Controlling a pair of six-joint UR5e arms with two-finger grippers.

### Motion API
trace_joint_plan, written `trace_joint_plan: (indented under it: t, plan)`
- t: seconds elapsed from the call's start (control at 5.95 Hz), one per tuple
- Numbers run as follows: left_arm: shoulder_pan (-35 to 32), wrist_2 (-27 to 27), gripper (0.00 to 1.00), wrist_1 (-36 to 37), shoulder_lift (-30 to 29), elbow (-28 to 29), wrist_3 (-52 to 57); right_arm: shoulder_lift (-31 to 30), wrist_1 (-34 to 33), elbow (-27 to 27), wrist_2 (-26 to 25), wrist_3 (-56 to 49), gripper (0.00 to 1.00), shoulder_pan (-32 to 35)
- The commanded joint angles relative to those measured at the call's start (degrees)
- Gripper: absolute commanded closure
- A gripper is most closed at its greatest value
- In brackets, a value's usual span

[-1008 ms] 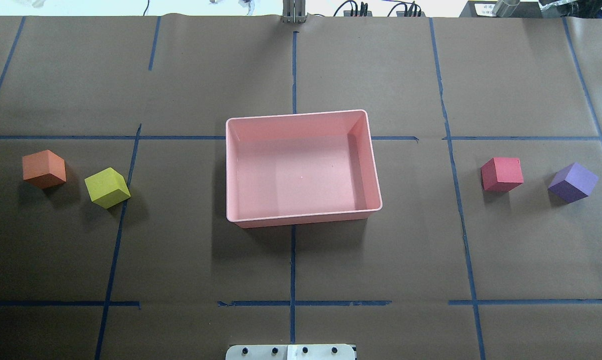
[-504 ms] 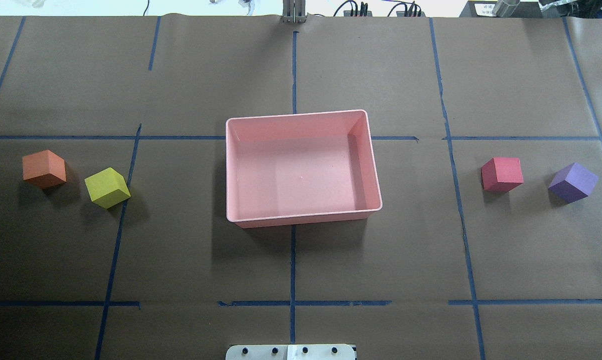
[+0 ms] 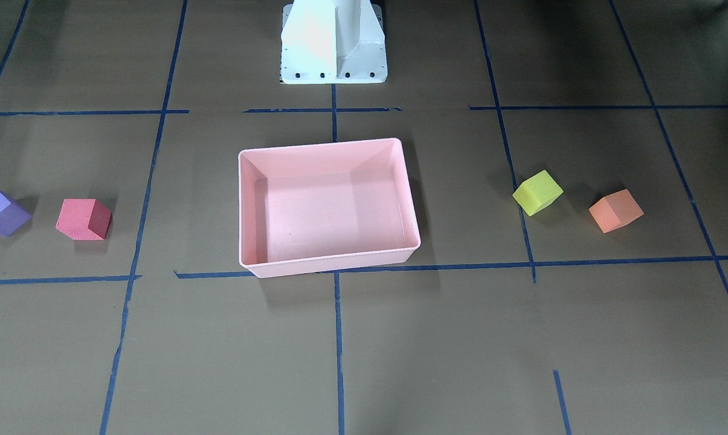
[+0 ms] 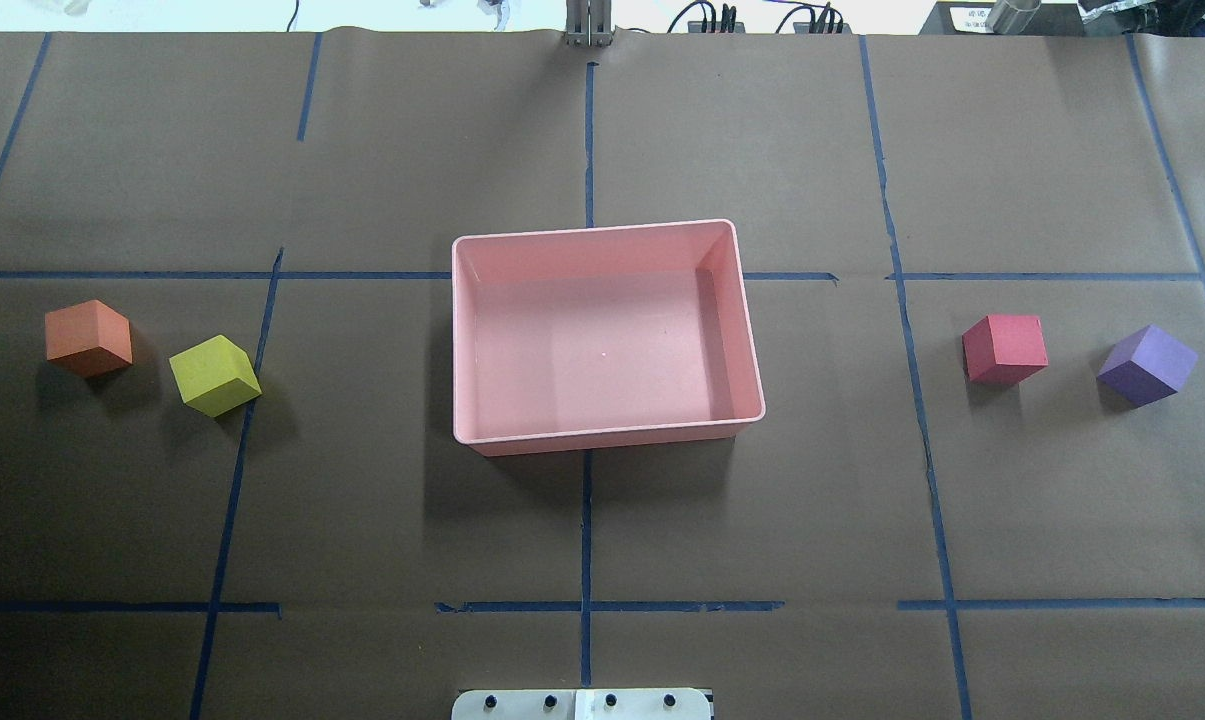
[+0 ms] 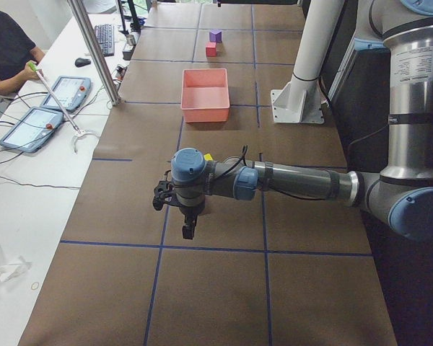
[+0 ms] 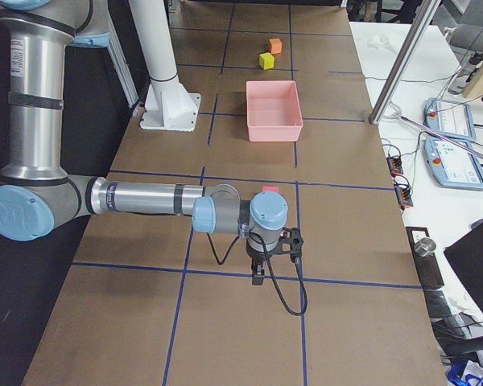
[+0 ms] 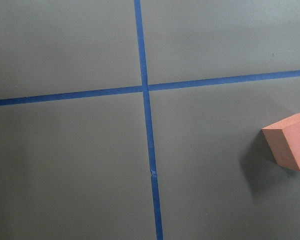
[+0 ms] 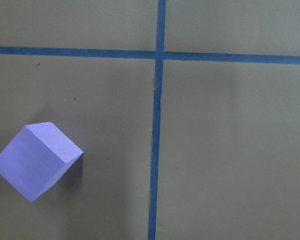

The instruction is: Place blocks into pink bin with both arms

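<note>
- Left claw (image 5: 187, 228) hangs off the near arm in the left side view, pointing down over the tabletop (image 4: 362, 500). Wide or narrow? Cannot tell from here.
- Its wrist camera looks straight down: the orange block (image 4: 88, 338) sits at the right edge of that shot, beside a cross of blue tape lines (image 7: 146, 89).
- The yellow-green block (image 4: 214, 375) is just beside the orange one, on the bin's side. A corner of it peeps out from behind the left arm's wrist.
- Right claw (image 6: 258, 273) also points down, at the other end of the table. Its spread cannot be judged either.
- Its wrist camera has the purple block (image 4: 1146, 364) low on the left, standing apart from the tape.
- The red block (image 4: 1004, 348) shows just past the right wrist, towards the bin.
- The pink bin (image 4: 602, 440) lies well away from both claws, midway between them, with nothing in it. All four blocks rest on the tabletop, two on each side.
</note>
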Motion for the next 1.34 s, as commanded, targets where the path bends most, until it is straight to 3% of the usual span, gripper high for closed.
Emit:
trace_joint_plan:
  t: [0.0, 0.34, 0.5, 1.18]
  plan:
    - [0.06, -0.17, 0.00, -0.15, -0.09, -0.02, 0.13, 0.04, 6.46, 0.18, 2.30, 11.91, 0.00, -4.90]
    - [0.06, -0.34, 0.00, -0.24, -0.09, -0.63, 0.22, 0.65, 14.97, -0.43, 1.52, 35.99, 0.05, -11.14]
    - [0.06, -0.52, 0.00, -0.24, -0.35, -1.07, 0.13, 2.04, 15.71, -0.60, 0.90, 45.14, 0.03, -12.56]
    - [0.06, -0.52, 0.00, -0.24, -0.62, -1.07, 0.13, 3.38, 15.63, -1.39, -3.49, 51.56, 0.01, -18.54]
